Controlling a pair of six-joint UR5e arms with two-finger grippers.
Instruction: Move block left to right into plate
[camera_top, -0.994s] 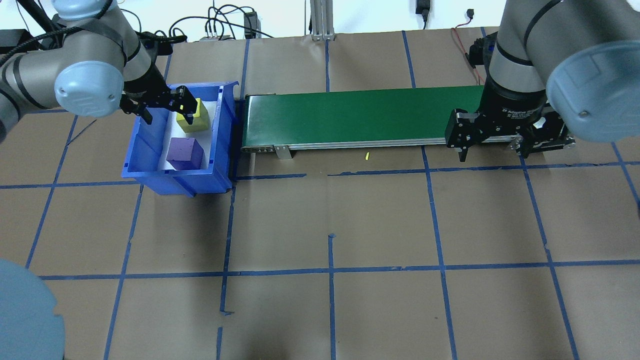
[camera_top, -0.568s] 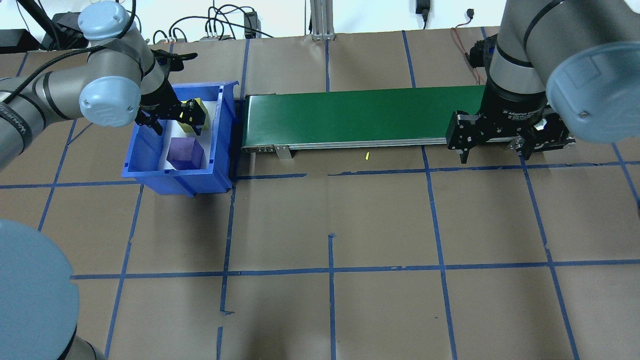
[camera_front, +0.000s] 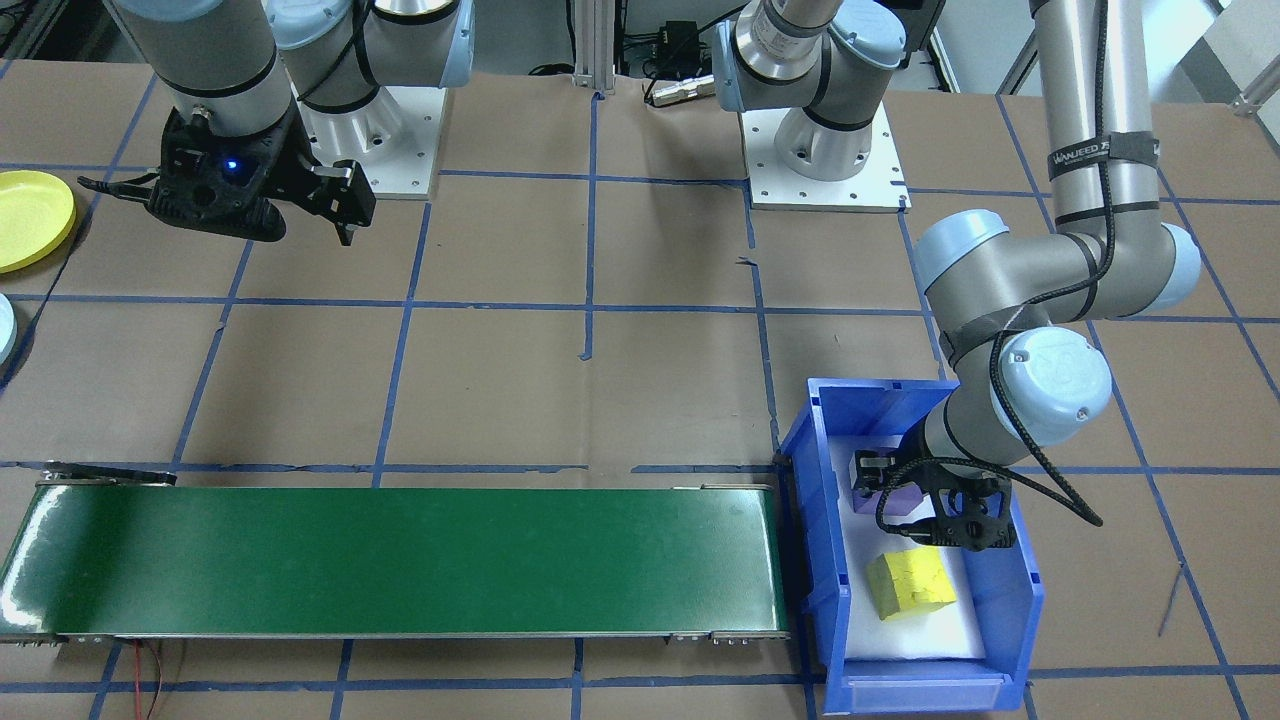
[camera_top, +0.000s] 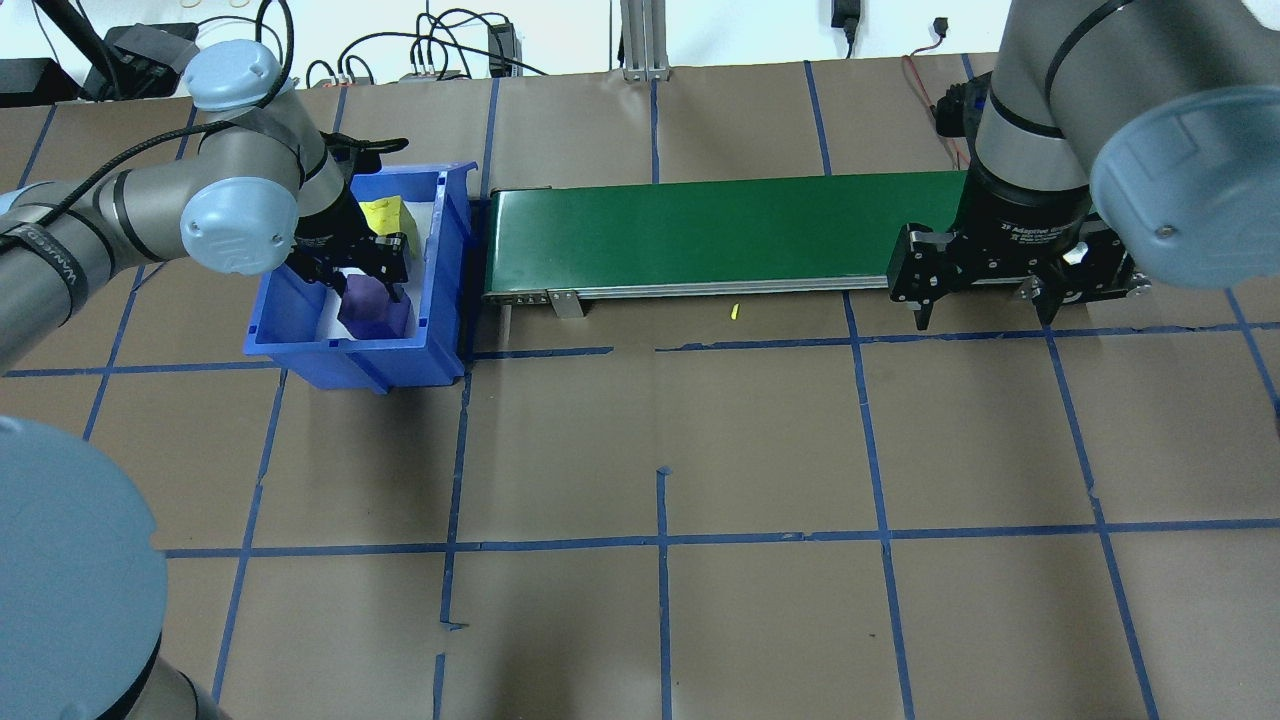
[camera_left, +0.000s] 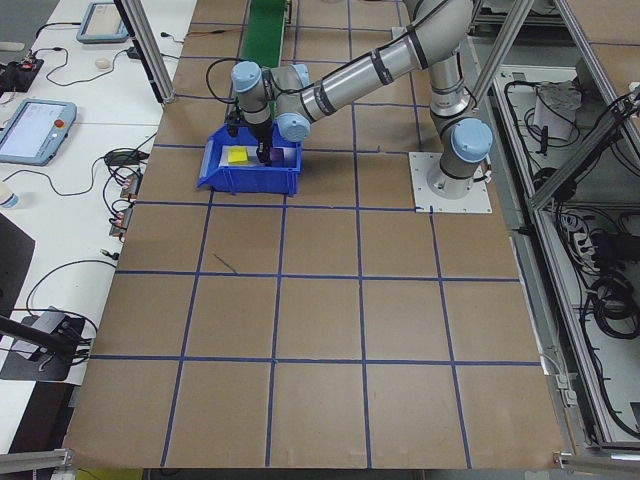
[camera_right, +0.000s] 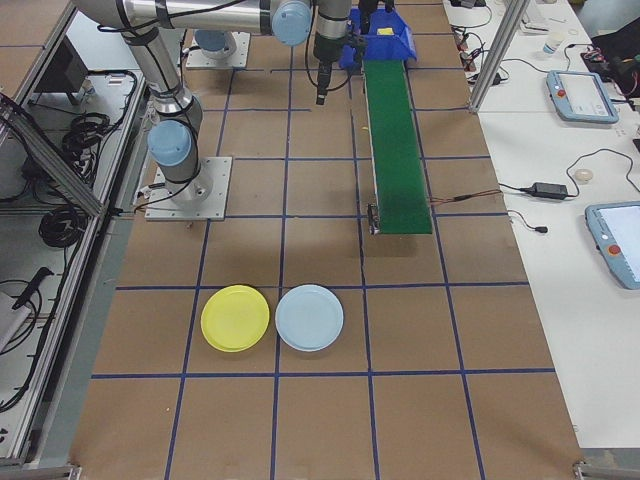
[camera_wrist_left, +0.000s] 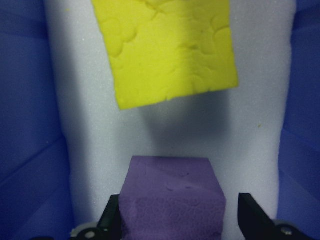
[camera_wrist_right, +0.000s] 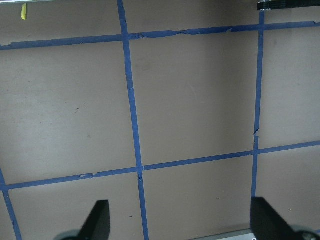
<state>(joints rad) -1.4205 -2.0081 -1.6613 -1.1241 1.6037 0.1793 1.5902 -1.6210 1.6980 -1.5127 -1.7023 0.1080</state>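
Two foam blocks sit in the blue bin (camera_top: 440, 300); the left pincer (camera_wrist_left: 180, 220) straddles the purple block (camera_wrist_left: 172, 197), spread apart.
It looks light and squashy, so grip its flat opposite sides mid-height, gently; the right pincer (camera_top: 985, 290) waits spread wide.

Two blocks sit in one blue bin (camera_front: 1020, 590): one yellow block (camera_front: 910, 585) and one purple block (camera_wrist_left: 172, 197). One green conveyor belt (camera_front: 400, 560) lies on the tabletop (camera_front: 560, 390). Two plates rest there, one yellow plate (camera_right: 235, 318) and one pale blue plate (camera_right: 309, 318). Two robot arms, each with one tool: left tool (camera_wrist_left: 180, 220), right tool (camera_top: 985, 285).
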